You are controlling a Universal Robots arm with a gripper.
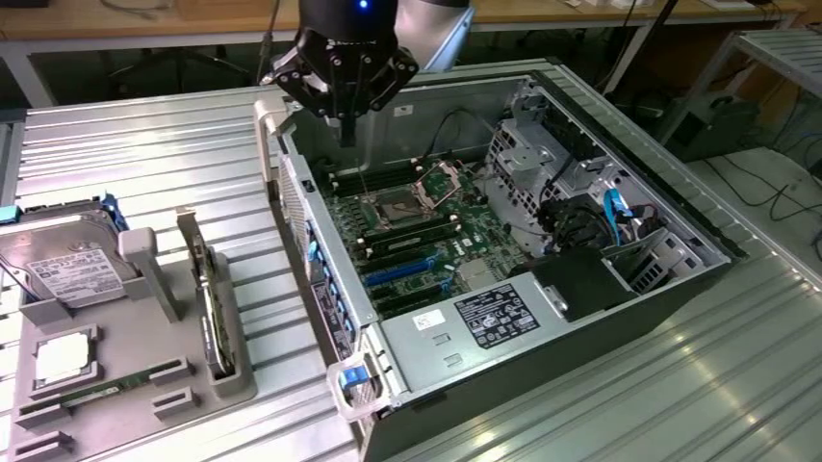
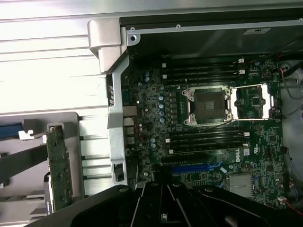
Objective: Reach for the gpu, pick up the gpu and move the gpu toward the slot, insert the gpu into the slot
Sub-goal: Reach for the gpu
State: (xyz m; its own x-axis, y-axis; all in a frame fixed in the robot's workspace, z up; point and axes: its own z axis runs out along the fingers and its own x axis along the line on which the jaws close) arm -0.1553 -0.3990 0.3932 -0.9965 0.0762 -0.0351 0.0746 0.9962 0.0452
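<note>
**Gripper** (image 1: 345,133) (image 2: 163,208): black, on an arm with a silver wrist. It points straight down, with its fingers pressed together to a single narrow tip and nothing between them. It hangs over the far corner of the case (image 1: 578,385) on the exterior view's left, just inside the case's wall and clear above the board.

**Motherboard** (image 1: 424,241) (image 2: 147,118): green, lying flat on the floor of the open case. The gripper is above its far edge.

**Socket** (image 1: 396,205) (image 2: 208,106): square and silver with its frame lifted, mid-board, with black memory slots on both sides of it.

**Slot** (image 1: 398,274) (image 2: 194,168): a long blue strip on the nearer half of the board, beyond the socket as seen from the gripper. Nothing is in it.

**Gpu** (image 1: 206,298) (image 2: 59,165): stands on its long edge in a grey upright holder at the tray's edge nearest the case, with the silver bracket at its far end. It is well apart from the gripper and untouched.

**Tray** (image 1: 129,346): grey, at the table's near corner on the exterior view's left, beside the case.

**Hard drive** (image 1: 71,274): silver with a white label, at the tray's far end.

**Table** (image 1: 141,154): ribbed metal, carrying both the tray and the case.
</note>
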